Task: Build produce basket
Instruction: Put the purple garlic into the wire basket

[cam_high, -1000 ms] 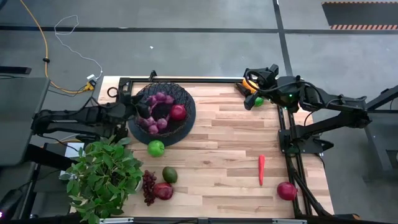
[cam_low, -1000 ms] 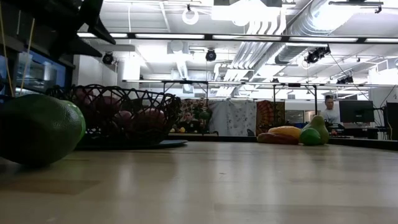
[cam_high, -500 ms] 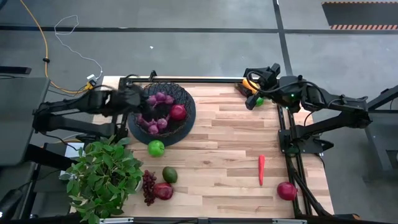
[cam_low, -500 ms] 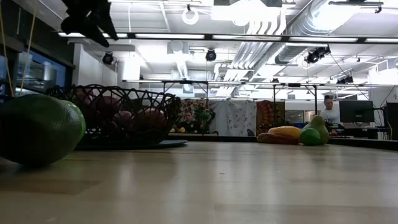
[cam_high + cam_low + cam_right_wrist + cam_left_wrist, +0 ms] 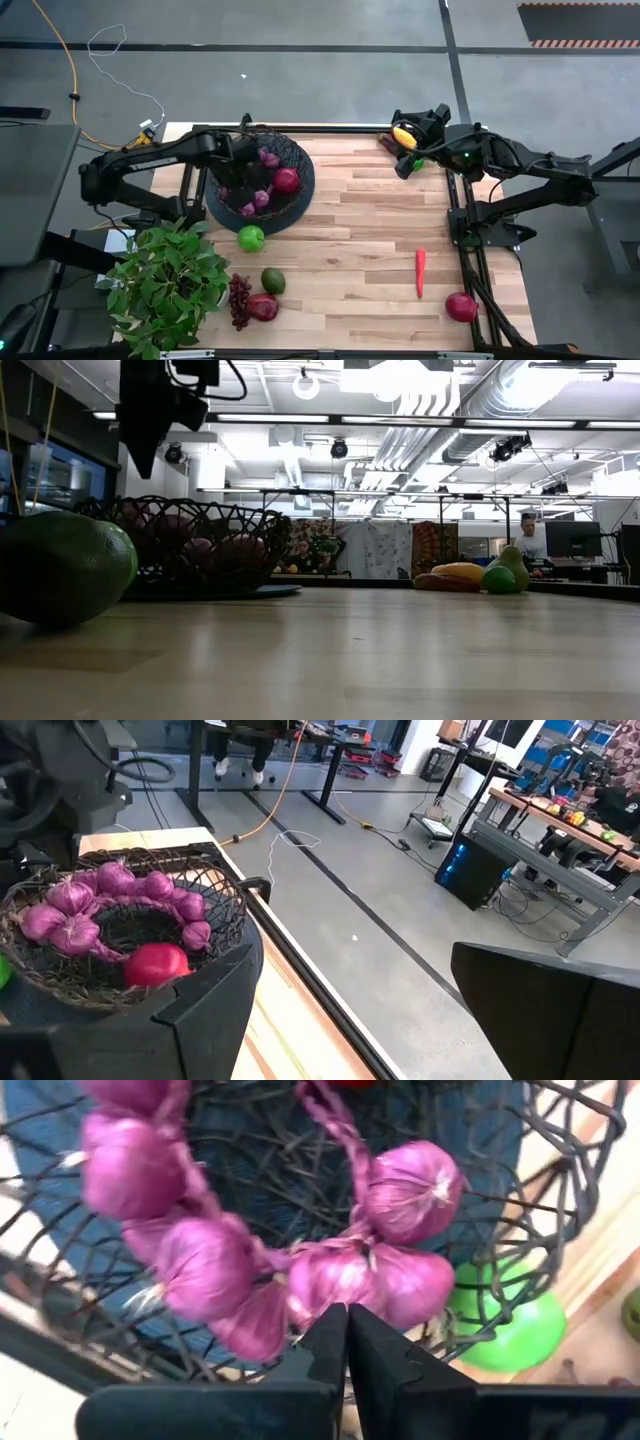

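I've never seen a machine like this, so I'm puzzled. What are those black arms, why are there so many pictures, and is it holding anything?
It is a robot with two dark arms at a wooden table. Each arm ends in a two-finger gripper. One picture looks down from above and one looks across at table height. The other two come from cameras on the wrists.

The left gripper is shut and holds nothing. It hangs over the round black wire basket, which holds a string of purple garlic bulbs and a red pomegranate.

The right gripper is open near the yellow pepper.

Loose on the table are a green apple, an avocado, dark grapes, a red chili and a leafy plant.
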You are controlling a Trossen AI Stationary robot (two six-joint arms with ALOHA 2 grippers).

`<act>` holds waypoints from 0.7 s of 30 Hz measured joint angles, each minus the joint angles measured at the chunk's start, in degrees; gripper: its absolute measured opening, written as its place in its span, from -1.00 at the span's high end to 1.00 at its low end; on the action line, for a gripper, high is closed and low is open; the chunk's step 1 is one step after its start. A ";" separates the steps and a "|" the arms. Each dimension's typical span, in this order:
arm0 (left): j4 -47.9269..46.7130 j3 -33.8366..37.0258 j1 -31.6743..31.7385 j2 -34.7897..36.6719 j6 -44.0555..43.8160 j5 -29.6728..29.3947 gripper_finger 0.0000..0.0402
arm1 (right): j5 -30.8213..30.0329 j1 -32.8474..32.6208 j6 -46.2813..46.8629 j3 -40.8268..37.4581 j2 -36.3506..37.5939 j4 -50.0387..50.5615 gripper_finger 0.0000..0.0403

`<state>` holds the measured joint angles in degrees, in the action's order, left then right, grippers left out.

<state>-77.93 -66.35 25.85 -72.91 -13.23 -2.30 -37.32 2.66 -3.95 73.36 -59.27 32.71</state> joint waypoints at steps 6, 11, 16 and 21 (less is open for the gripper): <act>-0.69 0.00 0.85 -3.78 1.50 0.53 1.00 | -0.02 0.00 0.75 0.00 0.00 0.38 -0.57; -0.31 0.00 1.42 -6.37 2.93 0.49 1.00 | 0.00 0.00 1.55 0.00 0.00 0.55 -0.57; -1.84 0.02 2.31 -8.69 2.97 1.75 1.00 | 0.00 0.00 1.55 0.00 0.00 0.53 -0.57; -2.75 0.04 2.43 -11.17 2.98 0.59 1.00 | 0.00 0.00 1.79 0.00 0.00 0.52 -0.57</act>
<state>-80.68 -66.30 28.27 -84.08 -10.25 -1.71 -37.32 2.66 -2.15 73.36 -59.27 33.23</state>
